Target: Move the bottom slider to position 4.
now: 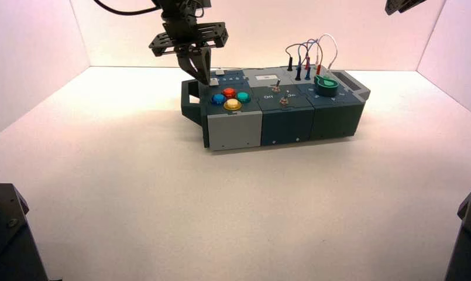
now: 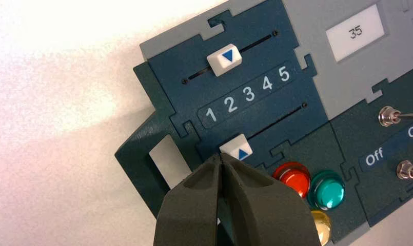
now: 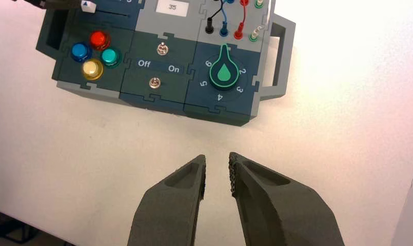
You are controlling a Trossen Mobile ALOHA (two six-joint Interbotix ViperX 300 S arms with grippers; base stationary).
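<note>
The bottom slider (image 2: 237,147) is a small white knob with a blue triangle, on the track beside the round buttons. It sits near the low end of its track, about level with numeral 1 (image 2: 211,115). Numeral 4 (image 2: 267,82) is printed farther along the row between the two tracks. My left gripper (image 2: 220,156) is shut, and its tips touch the knob's near edge. In the high view the left gripper (image 1: 205,79) hangs over the box's far left corner. My right gripper (image 3: 217,171) is open and empty, held high off to the right, away from the box.
The twin white knob (image 2: 224,59) sits on the second track. Red (image 2: 292,177), teal (image 2: 326,189) and yellow buttons lie beside the left gripper. The box (image 1: 285,120) also bears two toggle switches, a display reading 35 (image 2: 355,32), a green knob (image 1: 326,86) and plugged wires (image 1: 308,55).
</note>
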